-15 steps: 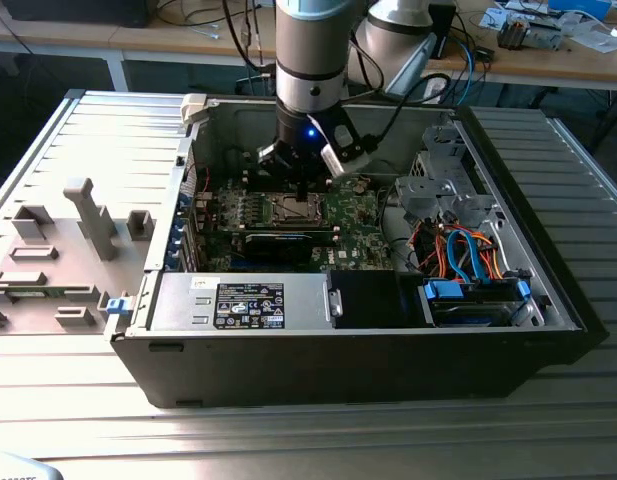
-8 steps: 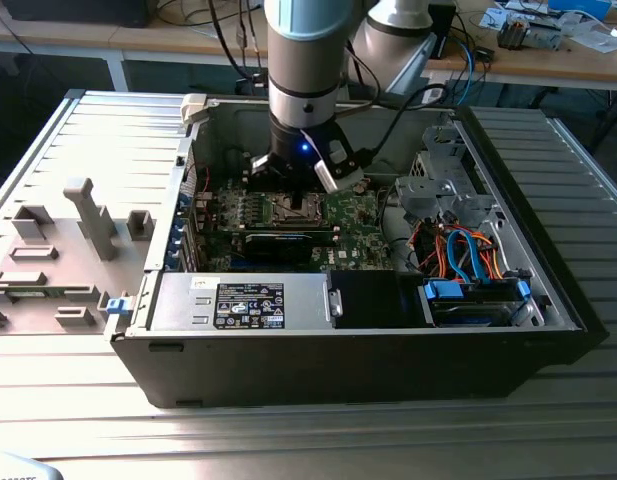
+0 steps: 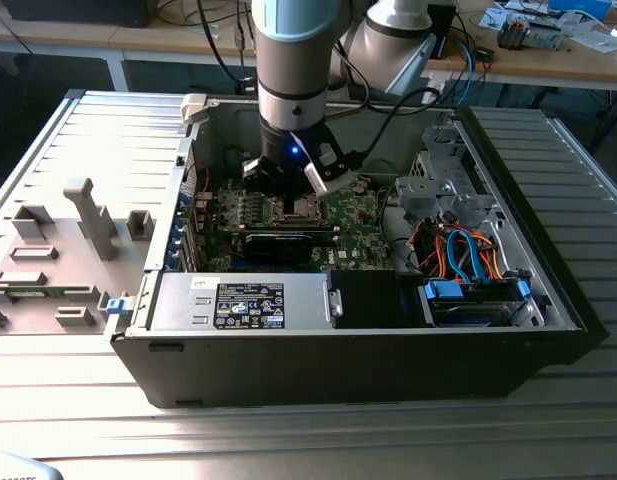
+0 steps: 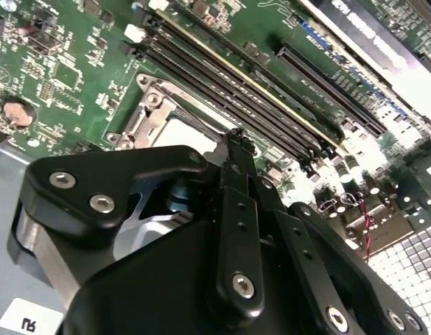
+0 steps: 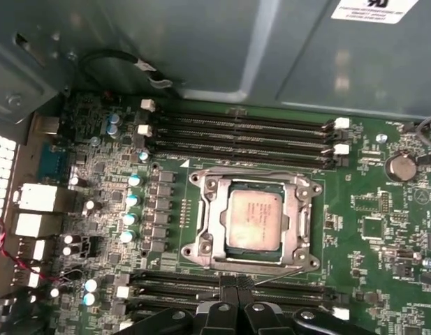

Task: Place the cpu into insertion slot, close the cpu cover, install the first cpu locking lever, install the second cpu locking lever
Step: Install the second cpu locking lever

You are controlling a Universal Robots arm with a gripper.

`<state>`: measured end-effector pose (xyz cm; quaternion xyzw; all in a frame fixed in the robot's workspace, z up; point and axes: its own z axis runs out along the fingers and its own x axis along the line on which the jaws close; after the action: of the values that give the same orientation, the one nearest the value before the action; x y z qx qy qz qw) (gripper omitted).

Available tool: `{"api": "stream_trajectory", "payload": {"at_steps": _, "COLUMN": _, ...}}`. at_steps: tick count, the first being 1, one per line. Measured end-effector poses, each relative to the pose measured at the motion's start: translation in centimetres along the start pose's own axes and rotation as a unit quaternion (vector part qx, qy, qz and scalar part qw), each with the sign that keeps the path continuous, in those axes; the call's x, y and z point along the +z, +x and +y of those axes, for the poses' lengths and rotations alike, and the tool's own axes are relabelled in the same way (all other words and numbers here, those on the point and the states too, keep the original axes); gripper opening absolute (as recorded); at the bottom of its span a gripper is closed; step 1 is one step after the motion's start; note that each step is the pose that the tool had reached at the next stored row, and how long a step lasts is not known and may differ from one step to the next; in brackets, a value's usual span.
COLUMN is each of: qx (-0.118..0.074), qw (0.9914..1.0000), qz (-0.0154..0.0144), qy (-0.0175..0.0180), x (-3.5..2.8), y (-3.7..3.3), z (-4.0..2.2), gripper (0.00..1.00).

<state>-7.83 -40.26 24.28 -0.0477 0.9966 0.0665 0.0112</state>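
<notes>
The cpu (image 5: pixel 253 220) lies flat in the insertion slot (image 5: pixel 195 249) on the green motherboard, its dull silver top showing through the window of the cpu cover (image 5: pixel 216 222), which lies down over it. A thin wire lever (image 5: pixel 274 276) runs along the socket's edge, right beside my fingertips. My gripper (image 5: pixel 236 296) hovers at that edge, shut, with nothing seen between the fingers. In the second wrist view the gripper (image 4: pixel 235 136) points at the socket's silver frame (image 4: pixel 149 115). In the exterior view the gripper (image 3: pixel 288 188) hangs inside the open case over the socket (image 3: pixel 300 208).
Black memory slots (image 5: pixel 236 129) flank the socket on both sides. A long black card (image 3: pixel 278 242), the power supply (image 3: pixel 243 300) and coloured cables (image 3: pixel 458 250) fill the case. A grey fixture plate with blocks (image 3: pixel 88 215) lies at the exterior view's left.
</notes>
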Motion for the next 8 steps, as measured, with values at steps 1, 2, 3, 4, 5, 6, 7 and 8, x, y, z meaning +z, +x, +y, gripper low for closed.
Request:
{"api": "stream_trajectory", "payload": {"at_steps": 1, "qx": 0.0, "qw": 1.0, "qz": 0.0, "qy": 0.0, "x": 0.05, "y": 0.25, "z": 0.01, "gripper": 0.11}}
{"api": "stream_trajectory", "payload": {"at_steps": 2, "qx": 0.0, "qw": 1.0, "qz": 0.0, "qy": 0.0, "x": 0.15, "y": 0.43, "z": 0.01, "gripper": 0.11}}
{"api": "stream_trajectory", "payload": {"at_steps": 3, "qx": 0.0, "qw": 1.0, "qz": 0.0, "qy": 0.0, "x": 0.33, "y": 0.5, "z": -0.02, "gripper": 0.11}}
{"api": "stream_trajectory", "payload": {"at_steps": 4, "qx": 0.0, "qw": 1.0, "qz": 0.0, "qy": 0.0, "x": 0.53, "y": 0.55, "z": -0.04, "gripper": 0.11}}
{"api": "stream_trajectory", "payload": {"at_steps": 5, "qx": 0.0, "qw": 1.0, "qz": 0.0, "qy": 0.0, "x": 0.73, "y": 0.63, "z": -0.06, "gripper": 0.11}}
{"api": "stream_trajectory", "payload": {"at_steps": 6, "qx": 0.0, "qw": 1.0, "qz": 0.0, "qy": 0.0, "x": 0.95, "y": 0.79, "z": -0.07, "gripper": 0.11}}
{"api": "stream_trajectory", "payload": {"at_steps": 7, "qx": 0.0, "qw": 1.0, "qz": 0.0, "qy": 0.0, "x": 1.1, "y": 0.96, "z": -0.08, "gripper": 0.11}}
{"api": "stream_trajectory", "payload": {"at_steps": 8, "qx": 0.0, "qw": 1.0, "qz": 0.0, "qy": 0.0, "x": 1.31, "y": 1.29, "z": -0.07, "gripper": 0.11}}
